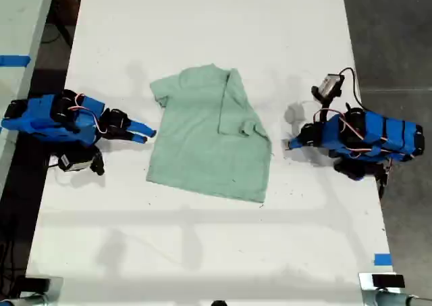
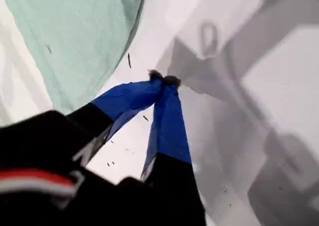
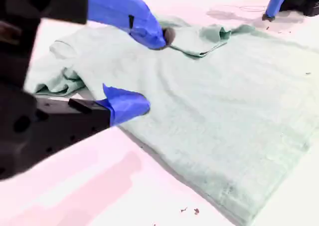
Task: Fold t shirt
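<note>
Scene recorded from the exterior view's left to its right.

My second gripper (image 1: 140,132) is found near the tabletop (image 1: 202,22) edge at the exterior view's left. Its fingers (image 3: 127,104) are spread open at the near border of the t shirt (image 1: 196,150). Nothing is gripped. Contact with the cloth cannot be confirmed.

The t shirt lies flat in the middle of the tabletop, between the two arms. One sleeve (image 1: 236,113), on the exterior view's right, is seen turned inward over the body. The opposite sleeve (image 1: 162,90) is spread outward, and the hem is unfolded.

Progress is judged early: one side fold done, the other side fold and the lengthwise fold outstanding.

My first gripper (image 1: 292,144) is found just beside the shirt at the exterior view's right. Its fingers are closed tip to tip on nothing.

A small grey device (image 1: 331,84) with cables is noted beside that arm, and a strip of blue tape (image 1: 383,259) by the tabletop edge. Neither is judged an obstruction, and no object lies on the shirt.
</note>
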